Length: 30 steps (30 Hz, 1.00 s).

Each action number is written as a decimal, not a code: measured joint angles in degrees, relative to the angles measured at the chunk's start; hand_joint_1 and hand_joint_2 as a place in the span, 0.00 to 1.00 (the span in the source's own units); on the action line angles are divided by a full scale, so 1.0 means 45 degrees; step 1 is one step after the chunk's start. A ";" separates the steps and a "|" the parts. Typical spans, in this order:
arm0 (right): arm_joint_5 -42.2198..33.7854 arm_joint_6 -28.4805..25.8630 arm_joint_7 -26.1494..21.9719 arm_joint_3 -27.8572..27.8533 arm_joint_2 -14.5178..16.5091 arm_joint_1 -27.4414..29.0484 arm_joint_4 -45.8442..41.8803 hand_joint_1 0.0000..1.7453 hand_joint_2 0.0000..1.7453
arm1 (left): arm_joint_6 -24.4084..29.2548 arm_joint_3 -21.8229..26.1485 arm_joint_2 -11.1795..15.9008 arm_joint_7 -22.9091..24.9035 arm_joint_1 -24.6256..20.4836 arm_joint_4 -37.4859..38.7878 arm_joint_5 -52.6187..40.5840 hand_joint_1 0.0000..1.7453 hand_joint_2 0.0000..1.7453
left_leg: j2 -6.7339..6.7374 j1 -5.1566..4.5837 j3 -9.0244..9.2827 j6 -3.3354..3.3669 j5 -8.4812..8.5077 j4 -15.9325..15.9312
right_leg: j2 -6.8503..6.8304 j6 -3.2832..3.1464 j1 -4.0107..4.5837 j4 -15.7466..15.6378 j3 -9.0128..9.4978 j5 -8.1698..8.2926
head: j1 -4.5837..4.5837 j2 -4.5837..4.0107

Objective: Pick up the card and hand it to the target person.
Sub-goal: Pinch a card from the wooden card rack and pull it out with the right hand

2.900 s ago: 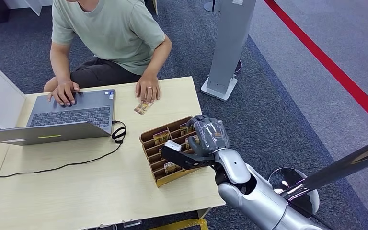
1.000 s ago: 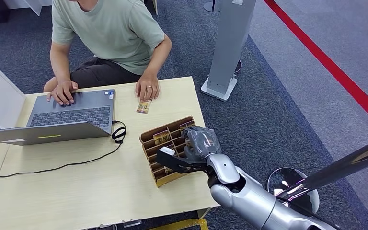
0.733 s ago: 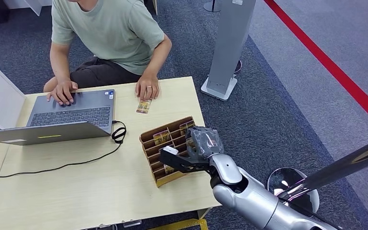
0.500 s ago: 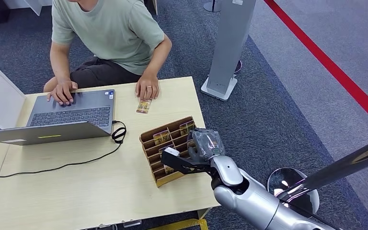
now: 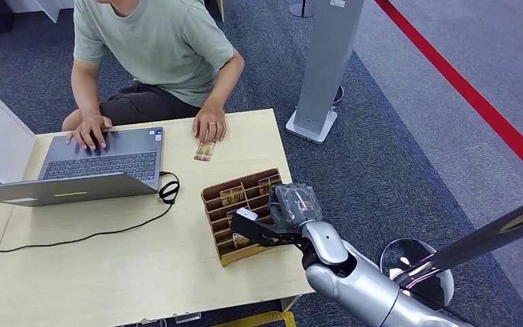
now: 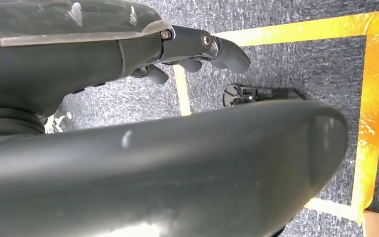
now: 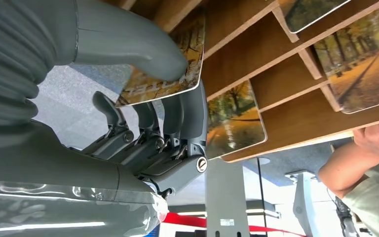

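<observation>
My right hand (image 5: 291, 204) is at the near right side of the wooden card rack (image 5: 226, 216) on the table. In the right wrist view its thumb (image 7: 128, 44) and fingers (image 7: 187, 113) pinch a card (image 7: 170, 69) with an autumn picture, right at a slot of the rack (image 7: 286, 74). Other cards (image 7: 237, 121) stand in neighbouring slots. The person (image 5: 156, 48) in a green shirt sits across the table, one hand (image 5: 210, 126) beside a loose card (image 5: 205, 151). My left hand (image 6: 128, 54) hangs over the floor, fingers apart and holding nothing.
An open laptop (image 5: 102, 163) sits at the left of the table (image 5: 143, 272) under the person's other hand, with a black cable (image 5: 109, 230) looping beside it. A grey post (image 5: 327, 61) stands past the table's far right corner. Yellow tape (image 6: 370, 98) marks the floor.
My right hand has come down from above the rack onto its cards and edged slightly right, nudging the rack. The person straightened the loose card.
</observation>
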 joint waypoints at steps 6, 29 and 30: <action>0.0000 0.0019 0.0009 -0.0096 -0.0036 0.0091 -0.0099 0.88 1.00 | -0.0039 -0.0006 0.0016 -0.0093 -0.0002 0.0000 -0.0177 0.00 0.00 | 0.0000 0.0000 0.0000 0.0000 0.0000 0.0000 | 0.0000 0.0000 0.0000 0.0000 0.0000 0.0000 | 0.0002 0.0000; 0.0096 0.0543 -0.1547 0.0676 0.0293 -0.3308 -0.1282 0.88 1.00 | -0.0120 -0.0010 0.0044 -0.0272 -0.0011 0.0000 -0.0286 0.00 0.00 | -0.0003 0.0000 -0.0004 -0.0006 0.0008 0.0000 | -0.0003 -0.0005 0.0000 0.0013 0.0003 0.0006 | 0.0002 0.0000; 0.0039 0.0508 -0.1599 0.0731 0.0333 -0.3605 -0.1260 0.88 1.00 | -0.0120 -0.0013 0.0044 -0.0252 -0.0017 0.0000 -0.0335 0.00 0.00 | -0.0003 0.0000 -0.0006 -0.0005 0.0008 0.0000 | -0.0003 -0.0005 0.0000 0.0013 0.0002 0.0006 | 0.0002 0.0000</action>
